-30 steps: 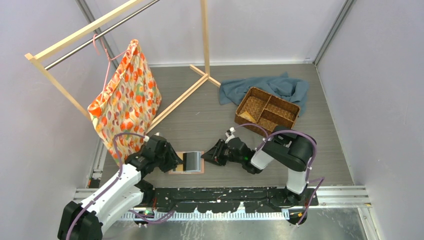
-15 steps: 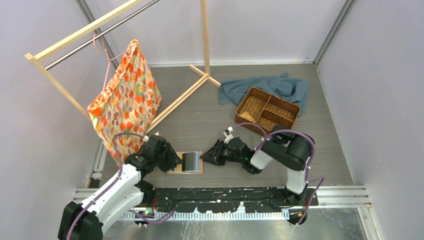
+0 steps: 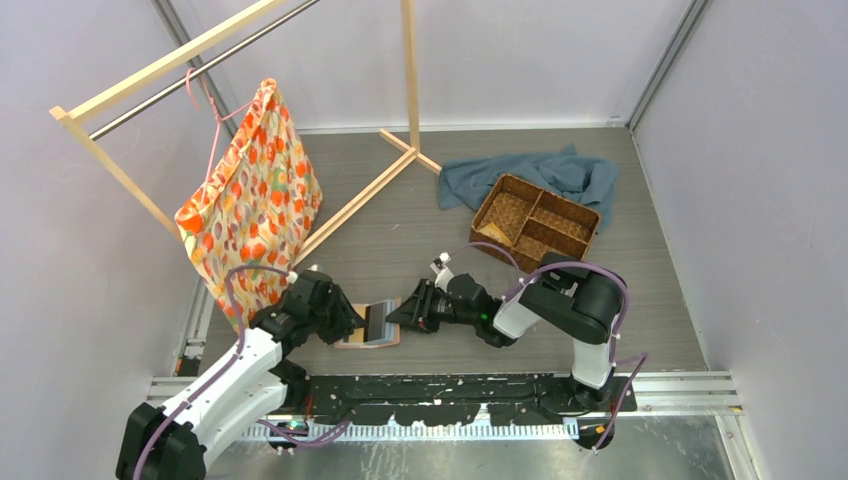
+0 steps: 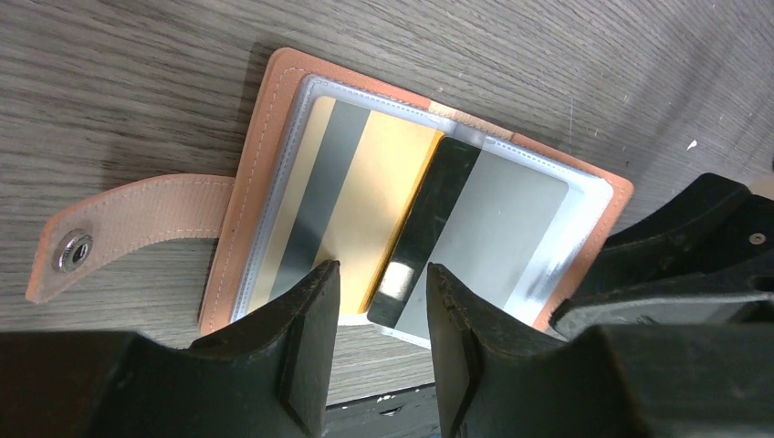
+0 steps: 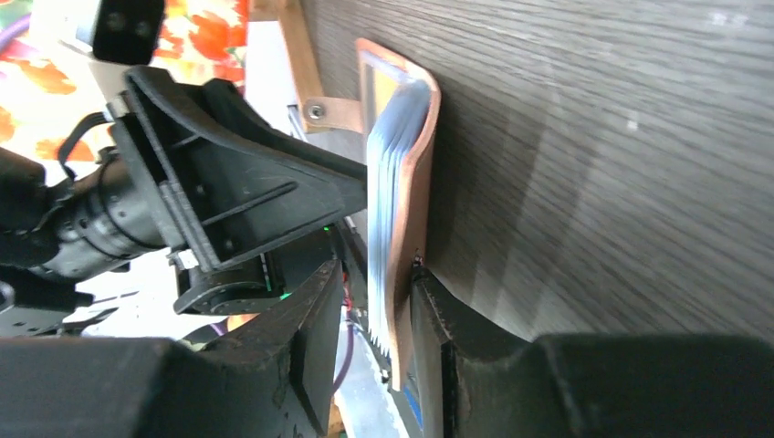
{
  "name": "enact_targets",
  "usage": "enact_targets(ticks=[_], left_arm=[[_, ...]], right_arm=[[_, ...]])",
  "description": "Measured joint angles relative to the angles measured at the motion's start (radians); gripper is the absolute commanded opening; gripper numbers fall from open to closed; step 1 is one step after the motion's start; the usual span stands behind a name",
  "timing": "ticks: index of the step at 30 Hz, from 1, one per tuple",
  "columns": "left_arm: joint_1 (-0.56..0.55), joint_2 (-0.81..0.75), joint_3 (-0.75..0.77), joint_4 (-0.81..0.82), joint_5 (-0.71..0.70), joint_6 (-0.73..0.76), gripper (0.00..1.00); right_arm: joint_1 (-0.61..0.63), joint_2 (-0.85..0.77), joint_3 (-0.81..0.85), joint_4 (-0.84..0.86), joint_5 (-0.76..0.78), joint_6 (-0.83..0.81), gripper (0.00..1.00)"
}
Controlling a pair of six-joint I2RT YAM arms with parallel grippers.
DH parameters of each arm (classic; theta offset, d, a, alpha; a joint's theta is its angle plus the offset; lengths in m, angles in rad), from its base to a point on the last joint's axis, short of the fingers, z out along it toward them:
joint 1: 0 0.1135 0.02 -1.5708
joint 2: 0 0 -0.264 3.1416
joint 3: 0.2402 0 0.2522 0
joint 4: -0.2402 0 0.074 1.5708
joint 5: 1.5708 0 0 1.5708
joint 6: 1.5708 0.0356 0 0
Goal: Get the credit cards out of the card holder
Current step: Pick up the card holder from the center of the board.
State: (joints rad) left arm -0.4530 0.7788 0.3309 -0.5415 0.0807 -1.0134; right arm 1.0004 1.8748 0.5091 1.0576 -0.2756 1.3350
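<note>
The salmon-pink card holder (image 3: 372, 328) lies open on the table between my two grippers. In the left wrist view its cover (image 4: 246, 182) shows clear sleeves holding the credit cards, a gold one with a grey stripe (image 4: 383, 192) and a silver one with a black stripe (image 4: 502, 219); the snap tab (image 4: 128, 224) points left. My left gripper (image 4: 379, 274) (image 3: 352, 322) is open, its fingertips over the holder's near edge. My right gripper (image 5: 376, 271) (image 3: 400, 312) is open and straddles the holder's raised right edge (image 5: 422, 164). The cover rests against one finger, with a gap to the other.
A brown woven basket (image 3: 535, 222) sits at the back right on a blue cloth (image 3: 565, 170). An orange patterned bag (image 3: 255, 200) hangs from a wooden rack (image 3: 355, 205) at the left. The black rail (image 3: 450, 385) runs along the near edge.
My right gripper has moved left onto the holder's right edge, which now lifts off the table, and its jaws have widened a little. The left arm has not moved.
</note>
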Motion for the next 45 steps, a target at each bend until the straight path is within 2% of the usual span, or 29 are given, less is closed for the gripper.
enact_targets(ticks=[10,15,18,25,35,38,44,45], left_arm=[[0.002,0.0,-0.001,0.0,0.003,0.0,0.42],[0.002,-0.005,-0.003,0.001,0.003,0.0,0.42],[0.002,-0.006,-0.003,0.0,0.003,0.0,0.42],[0.002,-0.012,-0.006,0.001,0.003,0.0,0.42],[0.002,-0.019,-0.008,0.001,0.003,0.0,0.42],[0.002,-0.019,-0.008,0.001,0.003,0.0,0.42],[0.003,-0.019,-0.009,0.001,0.003,0.0,0.42],[0.003,-0.019,-0.008,0.001,0.003,0.0,0.42]], right_arm=[[0.0,0.0,0.003,-0.097,0.0,-0.025,0.4],[0.0,0.021,0.021,-0.091,-0.009,-0.024,0.3],[0.0,0.042,0.022,-0.077,-0.011,-0.019,0.29],[0.0,0.055,0.022,-0.059,-0.015,-0.013,0.31],[0.0,0.073,0.026,-0.036,-0.022,0.002,0.42],[0.0,0.074,0.029,-0.034,-0.024,0.003,0.36],[0.0,0.078,0.032,-0.03,-0.028,0.009,0.15],[0.0,0.078,0.032,-0.027,-0.029,0.009,0.09]])
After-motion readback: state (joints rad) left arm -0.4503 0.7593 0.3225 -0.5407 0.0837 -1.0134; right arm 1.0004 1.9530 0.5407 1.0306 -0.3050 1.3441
